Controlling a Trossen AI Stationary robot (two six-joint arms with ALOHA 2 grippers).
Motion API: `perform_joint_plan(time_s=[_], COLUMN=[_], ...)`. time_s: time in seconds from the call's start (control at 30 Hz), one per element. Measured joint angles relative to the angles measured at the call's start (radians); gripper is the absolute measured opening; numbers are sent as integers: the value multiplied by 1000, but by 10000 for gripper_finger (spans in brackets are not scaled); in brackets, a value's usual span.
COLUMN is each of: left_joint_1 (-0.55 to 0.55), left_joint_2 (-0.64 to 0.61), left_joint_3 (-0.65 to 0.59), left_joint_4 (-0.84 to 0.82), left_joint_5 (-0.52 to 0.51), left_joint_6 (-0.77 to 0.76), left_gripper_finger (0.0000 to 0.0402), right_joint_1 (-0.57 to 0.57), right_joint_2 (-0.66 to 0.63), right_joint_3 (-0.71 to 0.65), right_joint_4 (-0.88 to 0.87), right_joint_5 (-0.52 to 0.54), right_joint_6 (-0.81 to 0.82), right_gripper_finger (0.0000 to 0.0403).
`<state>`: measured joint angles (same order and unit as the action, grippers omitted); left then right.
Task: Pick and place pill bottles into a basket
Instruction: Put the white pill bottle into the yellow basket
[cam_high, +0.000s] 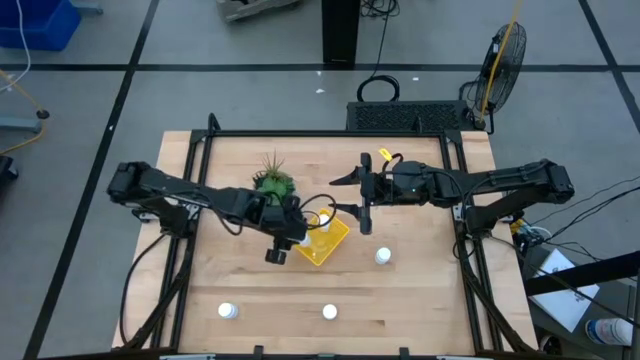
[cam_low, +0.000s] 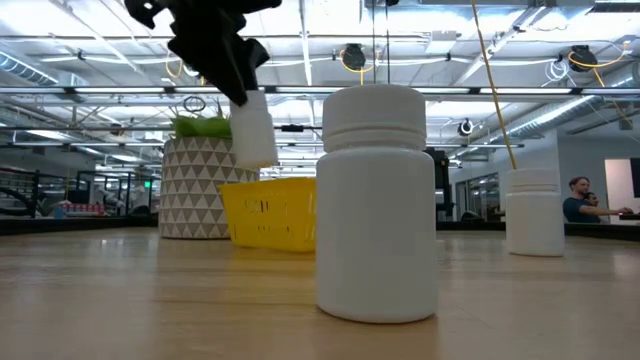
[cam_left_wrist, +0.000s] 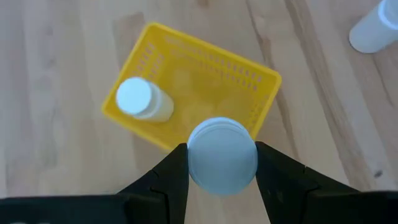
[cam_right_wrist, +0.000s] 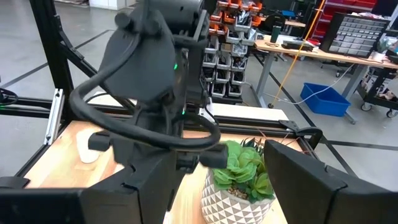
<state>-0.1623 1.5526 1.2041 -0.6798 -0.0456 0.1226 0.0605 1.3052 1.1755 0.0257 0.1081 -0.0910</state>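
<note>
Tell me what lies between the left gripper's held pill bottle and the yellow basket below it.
Nothing: in the left wrist view the left gripper holds a pill bottle over the yellow basket's near rim, with only air between. One bottle already lies inside.

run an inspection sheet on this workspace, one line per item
surface: wooden table, bare apart from the items below
job's things: yellow basket holds one pill bottle; three loose bottles stand on the table
clutter: potted plant beside the basket
grippers: left gripper shut on a held bottle above the basket's edge; right gripper open, empty, hovering near the basket
cables: black cables along both arms, yellow cord beyond the table
surroundings: floor fan, person seated in the background
</note>
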Motion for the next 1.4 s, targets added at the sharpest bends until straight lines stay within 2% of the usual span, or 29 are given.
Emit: perform_joint_plan(time_s=[1.4], left_joint_1=[46], left_joint_2=[191], left_joint_3=[0], left_joint_4=[27], left_joint_5=[124], left_joint_6=[6], left_gripper_finger=[161], right_joint_1=[0], right_joint_2=[1], right_joint_3=[0], right_joint_4=[-22], right_joint_5=[0], right_joint_6=[0], right_gripper_finger=[238])
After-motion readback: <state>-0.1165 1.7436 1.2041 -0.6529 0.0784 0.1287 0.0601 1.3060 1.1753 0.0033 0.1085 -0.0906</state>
